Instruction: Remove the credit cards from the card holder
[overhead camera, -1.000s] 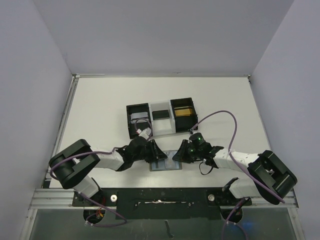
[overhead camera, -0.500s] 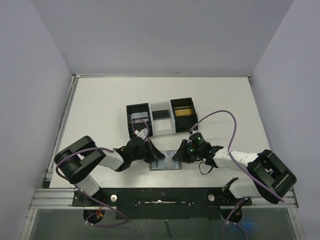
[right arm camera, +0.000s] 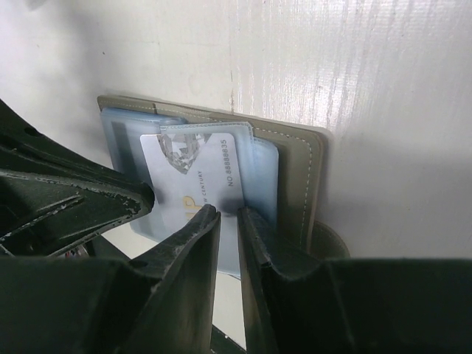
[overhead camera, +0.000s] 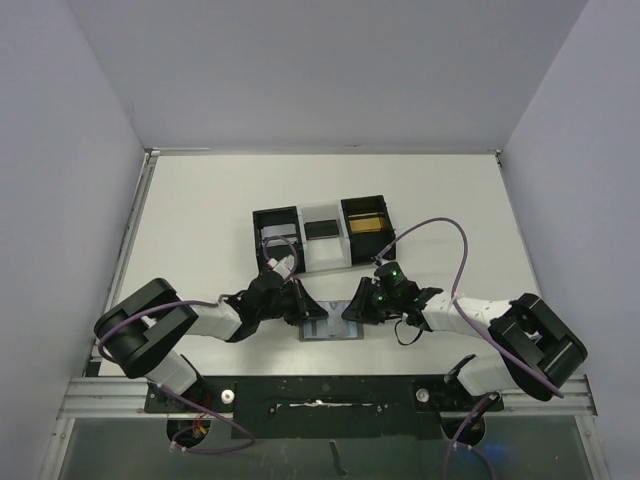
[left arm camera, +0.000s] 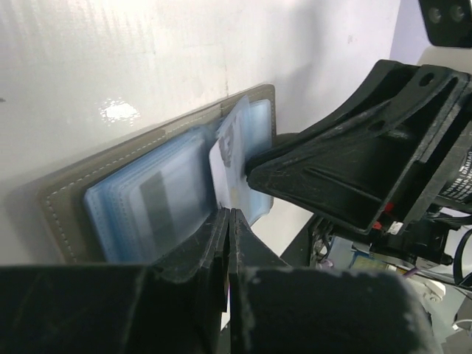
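Card part-drawn from open holder

Nearest the arm bases, the holder lies open and flat on the table, its blue-grey sleeves facing up, between the two claws. The left claw is at its left side, fingers pressed together on the edge of a white card that sticks partway out of a sleeve. The card carries a printed number and a silvery patch. The right claw is at the holder's right side, tips down at the card's near edge. Its fingers stand a thin slit apart, and whether they nip anything I cannot tell. Just beyond the claws sits a three-bin tray, with black bins at the ends and a white one between. Each bin holds a flat piece: pale, dark and gold from left to right.
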`<state>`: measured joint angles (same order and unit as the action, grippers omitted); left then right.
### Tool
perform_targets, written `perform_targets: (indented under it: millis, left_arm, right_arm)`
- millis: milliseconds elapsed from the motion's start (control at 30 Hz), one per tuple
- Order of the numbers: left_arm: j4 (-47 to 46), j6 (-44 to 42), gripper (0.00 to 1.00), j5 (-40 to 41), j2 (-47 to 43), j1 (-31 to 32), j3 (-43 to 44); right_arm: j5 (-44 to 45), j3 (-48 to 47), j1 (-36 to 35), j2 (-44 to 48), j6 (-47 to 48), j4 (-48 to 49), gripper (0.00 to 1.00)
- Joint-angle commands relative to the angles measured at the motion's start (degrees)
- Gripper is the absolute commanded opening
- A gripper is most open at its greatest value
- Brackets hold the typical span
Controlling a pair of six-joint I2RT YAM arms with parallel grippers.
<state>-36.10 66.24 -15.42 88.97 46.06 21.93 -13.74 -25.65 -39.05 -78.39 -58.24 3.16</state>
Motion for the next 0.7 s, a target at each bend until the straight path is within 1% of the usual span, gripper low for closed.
perform_targets:
  millis: [0,33,67,100,133,233,300,433,533,567,667]
  left_arm:
    - [1.16,-2.82,0.0,-2.35,-0.84,-0.67,1.05]
    - [1.62,-2.78,0.0,-2.41,-0.55,-0.63,1.3]
    - [1.84,-2.78,0.02,-2.31,-0.31,-0.62,1.47]
    - [2.09,-2.71,0.13,-2.01,-0.41,-0.55,1.53]
    - [2.37,-2.55,0.21,-1.46,-0.72,-0.46,1.41]
    - [3.53,-2.26,0.37,1.04,-1.94,-0.45,0.71]
    - [4.19,-2.3,0.42,1.4,-1.77,-0.47,1.12]
    - [4.92,-2.86,0.42,-0.05,0.45,-0.37,2.85]
    - [1.95,-2.0,0.39,-1.25,2.22,-0.19,2.9]
    - [1.51,-1.98,0.37,-1.8,2.77,-0.13,3.11]
    - [4.98,-3.48,0.25,-2.11,3.97,-0.1,5.39]
  right_arm:
    - [4.68,1.63,-0.42,-2.56,2.75,-7.99,0.21]
    - [4.68,1.65,-0.44,-2.35,2.65,-7.92,0.21]
    - [4.68,1.65,-0.42,-2.27,2.54,-7.92,0.21]
    - [4.76,1.72,-0.42,-2.16,2.4,-8.05,0.21]
    - [4.89,1.67,-0.42,-2.24,2.27,-8.29,0.21]
    - [4.97,1.98,-0.42,-2.32,2.08,-8.34,0.21]
    - [4.72,2.24,-0.39,-2.46,1.92,-7.92,0.21]
    - [4.34,2.45,-0.42,-2.36,1.89,-7.47,0.21]
    - [4.33,2.36,-0.41,-2.29,1.69,-7.79,0.21]
    - [4.27,2.44,-0.47,-2.36,1.58,-7.9,0.21]
    - [4.29,2.32,-0.5,-2.73,1.55,-7.94,0.21]
